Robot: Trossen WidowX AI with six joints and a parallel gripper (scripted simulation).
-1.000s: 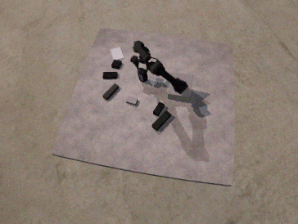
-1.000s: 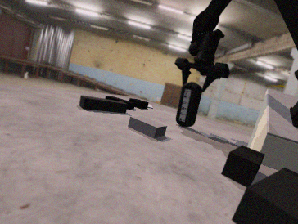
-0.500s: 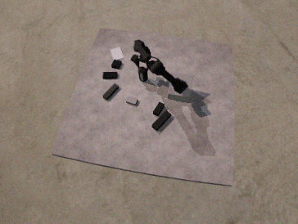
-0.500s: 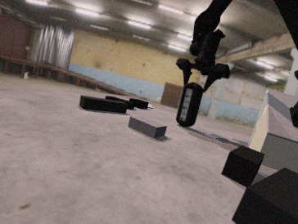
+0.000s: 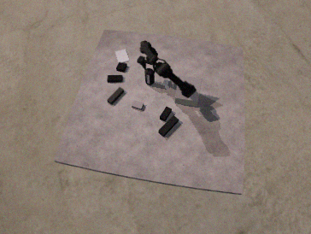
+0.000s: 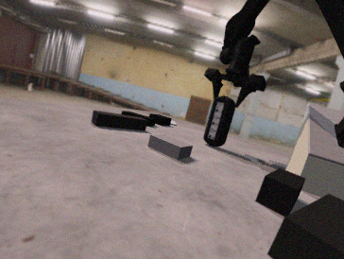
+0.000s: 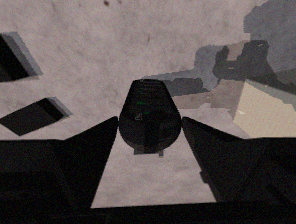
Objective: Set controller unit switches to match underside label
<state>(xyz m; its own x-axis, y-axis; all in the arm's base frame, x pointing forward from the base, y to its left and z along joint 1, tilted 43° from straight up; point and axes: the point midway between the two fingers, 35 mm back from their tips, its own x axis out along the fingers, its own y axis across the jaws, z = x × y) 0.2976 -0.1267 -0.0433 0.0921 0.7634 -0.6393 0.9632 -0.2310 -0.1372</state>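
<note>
The dark controller unit (image 5: 149, 77) (image 6: 219, 124) (image 7: 150, 102) stands on end, slightly tilted, its lower end at or just above the bench; I cannot tell if it touches. My gripper (image 5: 148, 69) (image 6: 227, 100) (image 7: 150, 120) is shut on its upper end, one fingertip on each side. The label, a pale strip of squares, faces the exterior view; which squares are filled is too blurred to tell. In the wrist view the switch face is foreshortened and dark, with faint green traces, so the switch settings cannot be read.
A small grey block (image 5: 137, 105) (image 6: 170, 146) lies near the middle. Dark blocks (image 5: 114, 78) (image 5: 115, 96) (image 5: 121, 67) and a white square (image 5: 121, 55) lie at the left. Two more dark blocks (image 5: 166, 114) (image 5: 168, 126) lie in front of the arm. A large pale box (image 6: 323, 175) (image 7: 265, 110) stands nearby.
</note>
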